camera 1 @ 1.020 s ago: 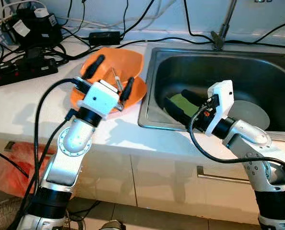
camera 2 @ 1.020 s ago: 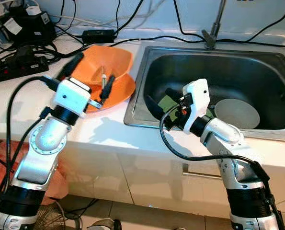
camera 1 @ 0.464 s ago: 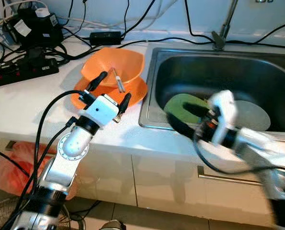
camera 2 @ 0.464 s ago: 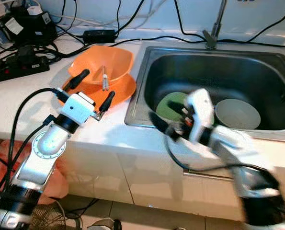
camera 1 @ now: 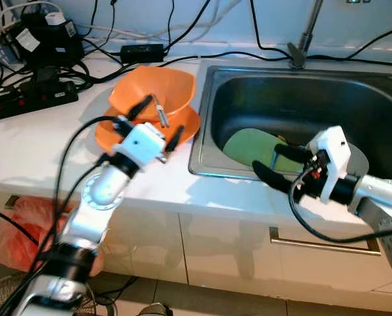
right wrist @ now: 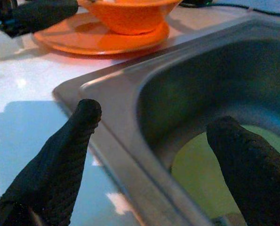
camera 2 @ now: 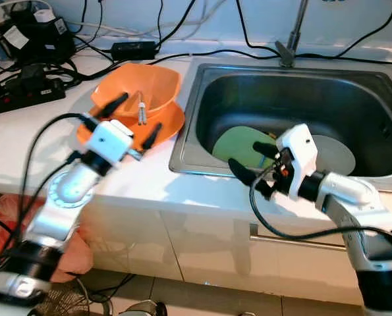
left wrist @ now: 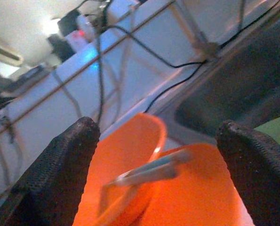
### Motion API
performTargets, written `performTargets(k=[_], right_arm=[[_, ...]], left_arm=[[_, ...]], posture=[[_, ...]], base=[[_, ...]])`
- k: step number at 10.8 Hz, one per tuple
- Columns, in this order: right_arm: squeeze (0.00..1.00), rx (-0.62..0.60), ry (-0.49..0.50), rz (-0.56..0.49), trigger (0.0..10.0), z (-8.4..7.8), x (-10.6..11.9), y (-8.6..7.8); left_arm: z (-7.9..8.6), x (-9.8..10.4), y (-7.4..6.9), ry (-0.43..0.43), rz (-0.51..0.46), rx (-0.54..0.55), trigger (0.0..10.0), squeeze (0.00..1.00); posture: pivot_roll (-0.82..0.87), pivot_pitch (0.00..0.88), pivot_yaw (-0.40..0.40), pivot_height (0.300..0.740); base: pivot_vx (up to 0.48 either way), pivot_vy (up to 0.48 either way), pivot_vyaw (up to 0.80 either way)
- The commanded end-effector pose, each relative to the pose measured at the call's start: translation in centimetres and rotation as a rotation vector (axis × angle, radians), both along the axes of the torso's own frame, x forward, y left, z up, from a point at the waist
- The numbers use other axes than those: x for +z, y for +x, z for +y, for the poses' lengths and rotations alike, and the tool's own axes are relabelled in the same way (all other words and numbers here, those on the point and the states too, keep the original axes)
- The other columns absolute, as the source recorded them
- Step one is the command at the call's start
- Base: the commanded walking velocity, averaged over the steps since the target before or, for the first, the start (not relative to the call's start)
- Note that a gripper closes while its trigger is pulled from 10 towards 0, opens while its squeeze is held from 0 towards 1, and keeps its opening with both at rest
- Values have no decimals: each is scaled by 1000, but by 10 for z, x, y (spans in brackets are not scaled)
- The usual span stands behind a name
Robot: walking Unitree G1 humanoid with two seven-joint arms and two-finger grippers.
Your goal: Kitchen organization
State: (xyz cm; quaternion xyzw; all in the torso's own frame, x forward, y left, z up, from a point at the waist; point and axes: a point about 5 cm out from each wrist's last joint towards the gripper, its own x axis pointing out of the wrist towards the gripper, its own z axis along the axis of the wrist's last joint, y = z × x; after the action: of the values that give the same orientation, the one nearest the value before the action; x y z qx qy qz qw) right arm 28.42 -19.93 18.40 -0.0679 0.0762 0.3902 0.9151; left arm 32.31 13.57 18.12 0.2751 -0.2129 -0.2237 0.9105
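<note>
A: Right gripper (camera 1: 280, 162), two long black fingers, spread wide, holding nothing. One finger sits over the front rim of the stainless steel sink (camera 1: 202, 141), the other reaches in above the flat green plate (camera 1: 248, 146) lying on the sink floor. No contact that I can see.

B: And the other one?

A: Left gripper (camera 1: 157, 119), fingers also wide apart, empty. It hangs on the counter side of the sink, just in front of the orange bowl (camera 1: 153, 92), which is stacked on an orange plate (camera 1: 110, 135). Thin metal utensils (camera 1: 160, 106) lean inside the bowl; can't tell what kind.

B: Anything else in the sink?

A: Pale round plate (camera 2: 334, 153) just beside the green one, partly behind the right arm. Black cables (camera 1: 182, 36) trail along the counter behind the sink.

B: Step in hand?

A: My read: approach stage, neither arm has grasped. Dishes in the sink not yet picked up, orange stack untouched.

B: Next move calls for?

A: Probably the left gripper moving in to catch the metal utensils at the orange bowl. They are thin, so the fingers have to close right on them; could slip.
</note>
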Motion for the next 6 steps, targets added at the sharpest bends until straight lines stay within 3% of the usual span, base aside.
performTargets(k=[1,2,3,4,5,6], right_arm=[[0,42,-17,-22,10000,4,3,1],[0,59,-22,-25,10000,6,3,2],[0,70,-26,-30,10000,8,4,3],[0,62,-19,-41,10000,9,6,5],[0,54,-8,-50,10000,9,8,6],[0,51,4,-55,10000,11,9,4]], left_arm=[[-5,-2,2,16,19,-45,10000,0],[-8,-3,3,19,30,-70,10000,0],[-9,-4,4,18,41,-85,5961,0],[-6,-4,6,15,45,-74,0,0],[0,-4,8,11,34,-40,0,0],[7,-2,11,16,18,1,4314,0]], posture=[[65,63,75,740],[65,59,75,740],[66,56,72,740],[65,56,69,740],[64,57,67,740],[62,58,64,740]], base=[[0,0,0],[0,0,0],[0,0,0],[0,0,0],[0,0,0],[0,0,0]])
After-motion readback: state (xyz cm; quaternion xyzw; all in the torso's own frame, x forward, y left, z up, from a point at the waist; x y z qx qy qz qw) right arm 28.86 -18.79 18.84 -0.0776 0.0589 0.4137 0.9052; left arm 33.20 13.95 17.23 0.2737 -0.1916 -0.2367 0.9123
